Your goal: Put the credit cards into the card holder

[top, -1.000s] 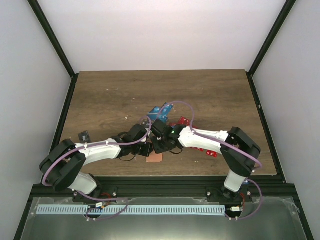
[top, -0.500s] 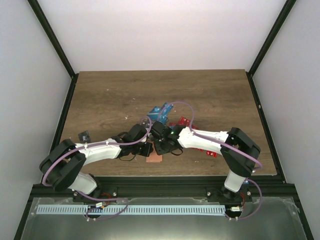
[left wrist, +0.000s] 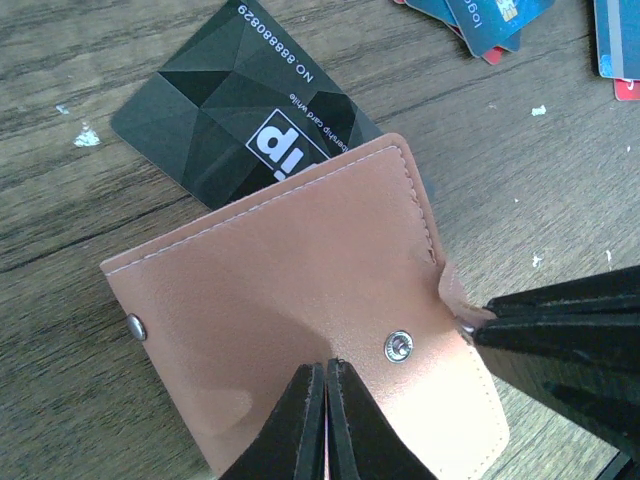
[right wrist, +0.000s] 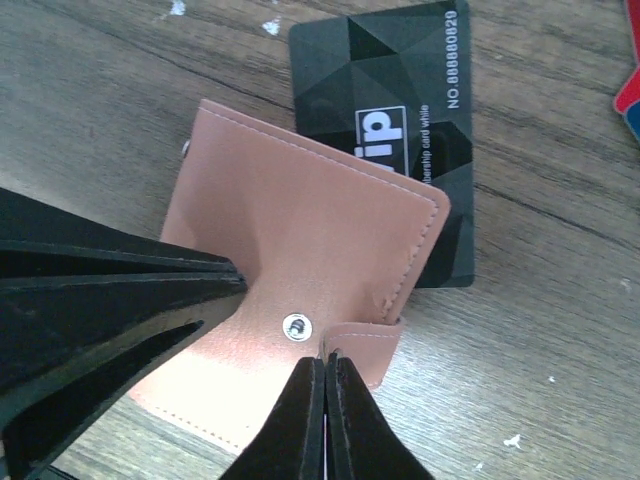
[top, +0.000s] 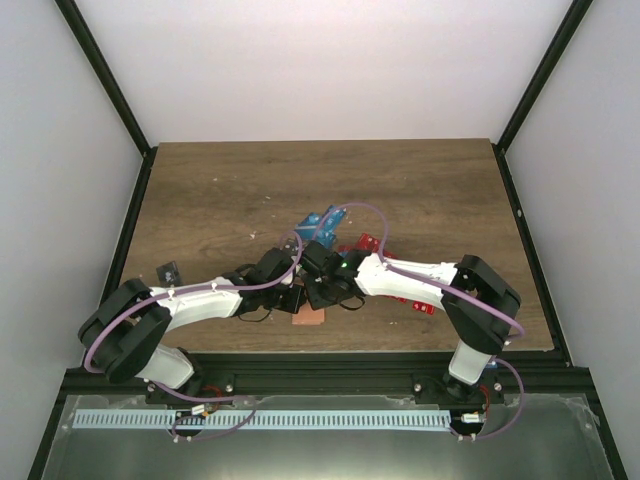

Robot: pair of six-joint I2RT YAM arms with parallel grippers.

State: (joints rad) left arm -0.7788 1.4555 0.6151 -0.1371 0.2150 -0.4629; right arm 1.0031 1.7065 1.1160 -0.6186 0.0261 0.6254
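The tan card holder (left wrist: 300, 270) lies on the wood near the table's front edge (top: 309, 317), partly covering a black credit card (left wrist: 240, 120). My left gripper (left wrist: 327, 366) is shut, its fingertips over the middle of the holder's face just left of the metal snap (left wrist: 399, 346). My right gripper (right wrist: 327, 358) is shut on the holder's small strap tab (right wrist: 385, 335), next to the snap (right wrist: 295, 325). The black card (right wrist: 400, 120) sticks out behind the holder. Both grippers meet over the holder, the left one's fingers (right wrist: 120, 290) coming in from the side.
Blue cards (top: 318, 222) lie just beyond the grippers and red cards (top: 415, 303) under the right arm. More blue cards (left wrist: 480, 15) show at the top of the left wrist view. A small black item (top: 169, 272) lies at the left.
My right gripper has shut on the holder's strap tab and its wrist has shifted slightly left. The left gripper stays shut in place.
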